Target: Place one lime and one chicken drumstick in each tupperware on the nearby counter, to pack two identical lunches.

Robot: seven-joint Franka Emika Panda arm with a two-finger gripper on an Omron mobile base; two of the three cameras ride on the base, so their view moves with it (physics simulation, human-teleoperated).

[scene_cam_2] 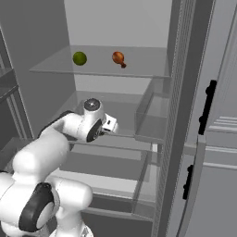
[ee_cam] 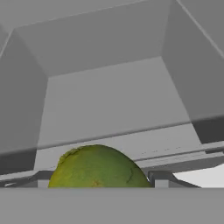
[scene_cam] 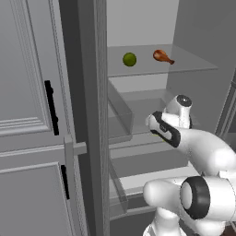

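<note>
I am reaching into an open grey fridge. One lime (ee_cam: 98, 168) sits large at the bottom of the hand view, right where my fingertips are, and my gripper (scene_cam_2: 112, 125) is shut on it over the middle shelf. A sliver of that lime (scene_cam: 152, 132) shows by my hand. A second lime (scene_cam: 129, 59) (scene_cam_2: 79, 58) rests on the upper glass shelf, with a reddish-brown chicken drumstick (scene_cam: 162, 56) (scene_cam_2: 119, 59) to its right. The tupperware, the counter and the other drumstick are out of view.
The upper glass shelf (scene_cam: 193, 67) hangs above my hand. A clear bin (ee_cam: 109, 100) lies ahead of the gripper, its walls on both sides. Grey panelled doors with black handles (scene_cam: 50, 108) (scene_cam_2: 207, 106) flank the opening. Lower shelves (scene_cam_2: 111, 162) step out below.
</note>
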